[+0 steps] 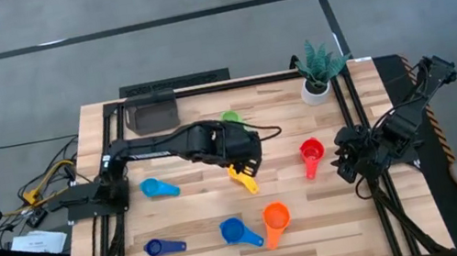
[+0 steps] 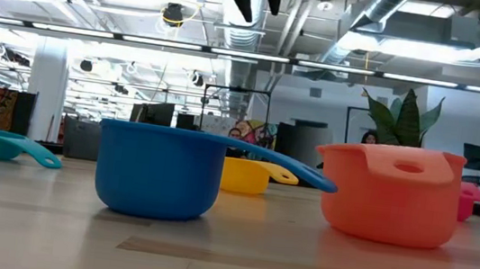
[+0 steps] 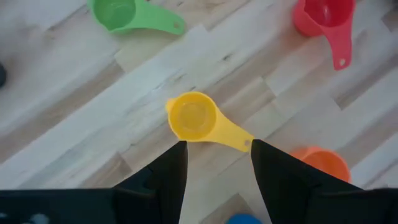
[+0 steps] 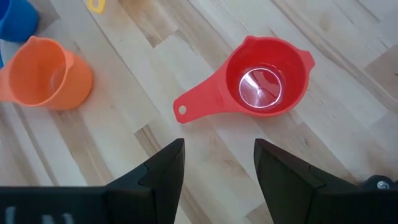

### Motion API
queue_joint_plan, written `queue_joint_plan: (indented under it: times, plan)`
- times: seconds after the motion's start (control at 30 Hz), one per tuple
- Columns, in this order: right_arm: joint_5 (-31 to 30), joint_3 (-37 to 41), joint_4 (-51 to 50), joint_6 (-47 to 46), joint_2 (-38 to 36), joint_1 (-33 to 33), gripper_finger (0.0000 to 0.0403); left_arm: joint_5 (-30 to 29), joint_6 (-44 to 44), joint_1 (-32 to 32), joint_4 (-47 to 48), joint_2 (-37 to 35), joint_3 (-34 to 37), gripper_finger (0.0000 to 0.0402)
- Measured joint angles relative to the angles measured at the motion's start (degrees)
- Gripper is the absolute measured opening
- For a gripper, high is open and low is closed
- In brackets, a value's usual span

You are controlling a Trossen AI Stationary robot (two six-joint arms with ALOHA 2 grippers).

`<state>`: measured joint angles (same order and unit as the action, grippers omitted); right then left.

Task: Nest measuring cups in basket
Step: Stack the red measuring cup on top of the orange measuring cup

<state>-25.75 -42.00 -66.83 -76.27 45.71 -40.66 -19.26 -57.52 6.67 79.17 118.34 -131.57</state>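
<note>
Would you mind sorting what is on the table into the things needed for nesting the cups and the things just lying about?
Belongs to the job:
- green cup
- yellow cup
- red cup
- orange cup
- light blue cup
- blue cup
- dark blue cup

Just lying about:
- basket
- potted plant
- cables off the table's left edge

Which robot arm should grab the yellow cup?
The left one, probably. Its end effector hangs open right over the yellow cup. The right end effector is open by the red cup, farther away.
</note>
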Motion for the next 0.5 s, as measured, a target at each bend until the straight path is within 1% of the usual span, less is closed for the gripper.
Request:
queue_joint_plan:
  times: [0.17,0.3,0.37,0.4,0.5]
  plan:
    - [0.1,0.0,0.0,-0.1,0.0,0.0,0.0214,-0.9,-0.9,-0.2,-0.5,-0.1,0.7,0.0167]
    - [0.0,0.0,-0.6,-0.2,0.0,0.3,0.0216,-7.3,-7.0,2.6,-6.2,0.0,7.0,0.0167]
    - [-0.2,0.0,-0.7,-0.2,0.0,1.4,0.0219,-8.3,-8.4,3.6,-13.8,0.0,12.6,0.0167]
    - [-0.5,0.0,-0.7,-0.2,0.0,2.2,0.022,-7.9,-7.7,3.8,-19.5,0.0,15.7,0.0167]
    - [-0.8,0.0,-0.8,-0.2,0.0,4.7,0.0223,-4.9,0.4,2.1,-40.7,0.2,23.8,0.0167]
